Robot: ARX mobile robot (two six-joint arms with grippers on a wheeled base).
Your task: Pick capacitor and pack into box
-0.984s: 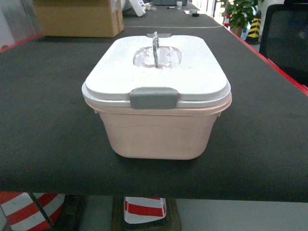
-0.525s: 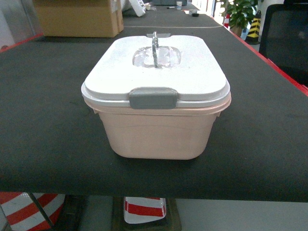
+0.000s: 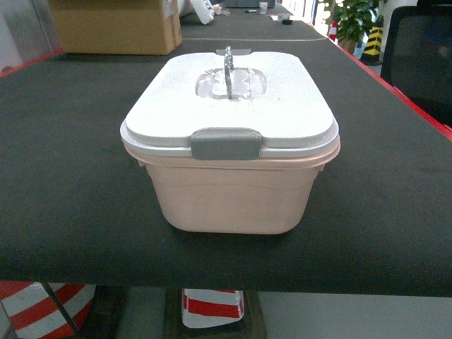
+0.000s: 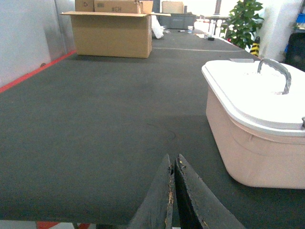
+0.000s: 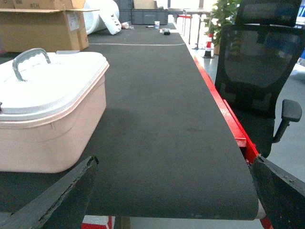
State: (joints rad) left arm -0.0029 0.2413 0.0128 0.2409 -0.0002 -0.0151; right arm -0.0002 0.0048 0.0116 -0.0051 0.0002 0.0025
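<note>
dark felt covers the long table (image 3: 63, 176), where the pink box (image 3: 229, 198) sits near the front edge with its white lid (image 3: 229, 106) on. left gripper (image 4: 172, 191) hovers beside it, fingers pressed together; right gripper (image 5: 171, 191) has its fingers spread wide. no capacitor can be seen in any view.

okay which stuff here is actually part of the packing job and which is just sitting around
Part of the job:
- pink box, white lid shut on it
- left gripper, jaws shut
- right gripper, jaws wide open
- no capacitor in view

Just sitting around:
- cardboard carton
- office chair
- potted plant
- striped cone
</note>
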